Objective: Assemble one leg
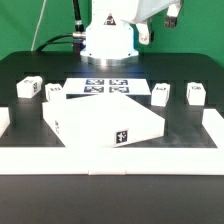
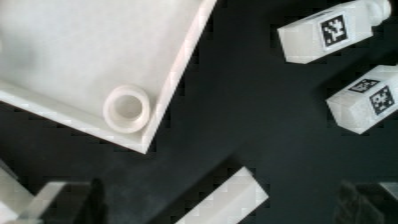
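In the wrist view the pincer (image 2: 210, 205) shows only 2 dark, blurred fingertips (image 2: 50, 203), cut by the picture's edge. Between them a white piece (image 2: 222, 195) is cut too; I cannot tell what it is. Ahead of the pincer, 2 legs (image 2: 365, 95) and the tray panel (image 2: 71, 60) are cropped.

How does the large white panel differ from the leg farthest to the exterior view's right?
The panel is far larger than the leg. The panel is a wide flat slab lying askew mid-table; the leg is a small stubby block off to the side. The panel has a round hole at its corner; the leg shows none. Both are white, carry a black-and-white tag and rest on the dark table.
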`<act>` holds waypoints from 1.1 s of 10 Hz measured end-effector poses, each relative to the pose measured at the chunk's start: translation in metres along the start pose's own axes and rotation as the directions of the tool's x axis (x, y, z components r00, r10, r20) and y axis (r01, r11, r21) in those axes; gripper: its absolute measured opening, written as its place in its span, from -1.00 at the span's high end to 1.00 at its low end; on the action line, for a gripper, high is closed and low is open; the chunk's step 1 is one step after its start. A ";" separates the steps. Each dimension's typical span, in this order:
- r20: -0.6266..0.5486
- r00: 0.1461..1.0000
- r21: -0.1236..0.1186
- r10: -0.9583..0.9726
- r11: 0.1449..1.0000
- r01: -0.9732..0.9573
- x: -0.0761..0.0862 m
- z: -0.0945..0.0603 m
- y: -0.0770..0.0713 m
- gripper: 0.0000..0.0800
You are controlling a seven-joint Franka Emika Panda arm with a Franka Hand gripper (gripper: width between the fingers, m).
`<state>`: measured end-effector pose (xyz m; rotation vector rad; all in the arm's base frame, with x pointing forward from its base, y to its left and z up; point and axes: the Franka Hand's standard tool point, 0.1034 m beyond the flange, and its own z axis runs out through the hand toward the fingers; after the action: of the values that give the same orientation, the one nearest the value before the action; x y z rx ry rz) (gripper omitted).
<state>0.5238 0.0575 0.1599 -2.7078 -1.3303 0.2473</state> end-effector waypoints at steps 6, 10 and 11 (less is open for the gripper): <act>0.001 1.000 0.000 0.001 1.000 -0.001 0.000 0.000 0.000 -0.62; -0.023 0.992 -0.029 -0.124 0.992 0.123 -0.012 0.012 0.000 -0.62; -0.026 0.981 -0.039 -0.193 0.981 0.192 -0.022 0.020 -0.001 -0.62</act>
<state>0.5063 0.0411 0.1426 -2.5759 -1.5893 0.1645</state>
